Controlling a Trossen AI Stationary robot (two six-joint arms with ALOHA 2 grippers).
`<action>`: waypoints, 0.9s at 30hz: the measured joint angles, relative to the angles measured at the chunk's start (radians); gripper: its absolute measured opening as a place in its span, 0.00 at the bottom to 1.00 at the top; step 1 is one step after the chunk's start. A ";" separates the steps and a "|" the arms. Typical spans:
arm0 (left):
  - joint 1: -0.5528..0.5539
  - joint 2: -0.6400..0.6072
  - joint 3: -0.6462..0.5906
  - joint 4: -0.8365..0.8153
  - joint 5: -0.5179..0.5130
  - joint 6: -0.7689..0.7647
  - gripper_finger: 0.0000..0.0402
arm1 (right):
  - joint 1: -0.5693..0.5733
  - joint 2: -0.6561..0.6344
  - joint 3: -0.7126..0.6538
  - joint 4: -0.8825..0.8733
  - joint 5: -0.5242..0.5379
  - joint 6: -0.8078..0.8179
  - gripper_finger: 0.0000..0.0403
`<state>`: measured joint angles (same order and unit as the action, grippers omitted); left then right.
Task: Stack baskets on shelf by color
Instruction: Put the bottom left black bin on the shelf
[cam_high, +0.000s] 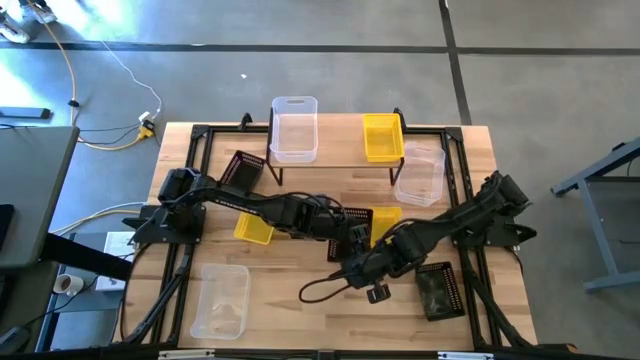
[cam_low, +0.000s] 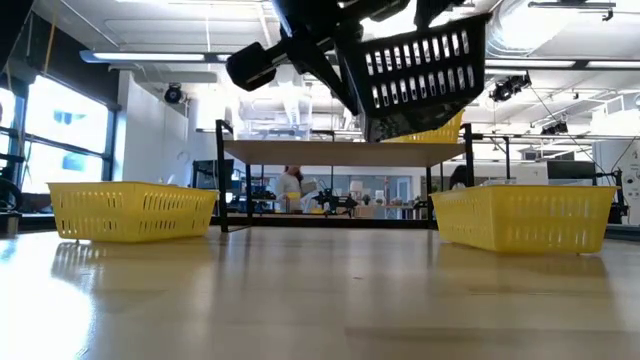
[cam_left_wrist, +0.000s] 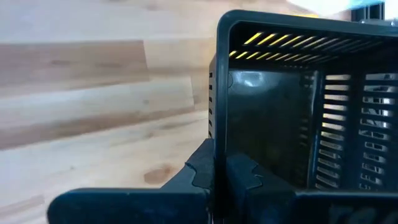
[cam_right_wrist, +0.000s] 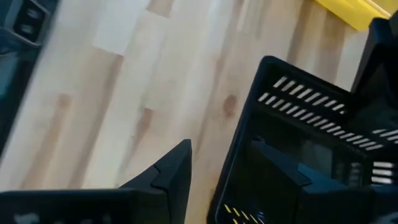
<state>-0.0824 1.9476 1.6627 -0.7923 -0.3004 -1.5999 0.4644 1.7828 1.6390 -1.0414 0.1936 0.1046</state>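
Black mesh walls marked the basket that was clamped by its rim in the left gripper, whose fingers were pinched tight on the wall – in the low view this basket was seen lifted clear of the table and tilted, above the table's middle. At the far left of the table a clear basket was set near the front edge, and another black basket was leaned beside the left leg of the shelf. A yellow basket was lain just beside the left arm's forearm. On the shelf's light-wood top a clear basket was placed at the left end and a yellow one at the right, well apart. Near the middle, a further yellow basket was partly hidden by the arms. The right gripper was held with its fingers partly open – one finger outside the black basket's wall, the other inside it, nothing being squeezed. Farther right, a clear basket was tilted against the shelf's right leg, and a black basket was set on the table near the front right.
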 joint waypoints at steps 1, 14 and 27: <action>0.000 0.000 0.000 0.002 -0.002 0.004 0.00 | 0.000 0.002 0.000 -0.008 0.012 0.007 0.36; 0.016 -0.014 -0.002 0.023 0.041 0.069 0.00 | 0.001 0.002 0.001 -0.083 0.027 0.047 0.26; 0.024 -0.027 -0.002 0.044 0.069 0.086 0.00 | -0.005 0.001 0.002 -0.067 0.042 0.078 0.25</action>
<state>-0.0582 1.9205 1.6604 -0.7486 -0.2314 -1.5136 0.4596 1.7840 1.6409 -1.1083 0.2355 0.1824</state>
